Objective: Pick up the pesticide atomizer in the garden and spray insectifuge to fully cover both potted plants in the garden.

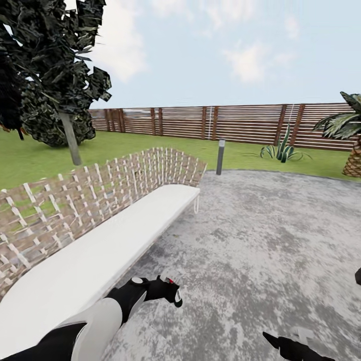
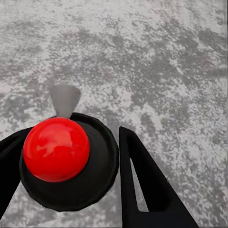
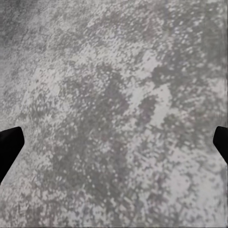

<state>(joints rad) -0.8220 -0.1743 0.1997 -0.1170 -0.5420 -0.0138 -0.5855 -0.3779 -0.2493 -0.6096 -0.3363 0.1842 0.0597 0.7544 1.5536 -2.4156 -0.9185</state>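
Atomizer (image 2: 61, 156) was held in the left gripper (image 2: 71, 166), seen in the left wrist view as a black round body w/ a glossy red ball top and a small grey nozzle (image 2: 64, 99) poking fwd. Black fingers (image 2: 142, 185) were closed on both sides of it, so it was pinched, not just resting. In the head view the left gripper (image 1: 168, 291) was kept low over the grey paving (image 1: 260, 240), a red speck showing at its tip. Judged a carry pose: bottle tucked in close, nozzle pointed ahead and away from the body, ready for spraying later.

Right gripper (image 3: 114, 142) was spread wide, fingertips (image 3: 9, 147) at opposite edges of its view w/ bare paving between; nothing was held. Probably kept free and clear of the base while driving.

Potted plants weren't made out; a white-cushioned wicker bench (image 1: 90, 235), grey bollard (image 1: 220, 156), striped spiky plant (image 1: 282, 148), palm (image 1: 351, 145), slatted fence (image 1: 225, 123) and lawn (image 1: 30, 160) were seen.

No brand, label or writing could be read anywhere.
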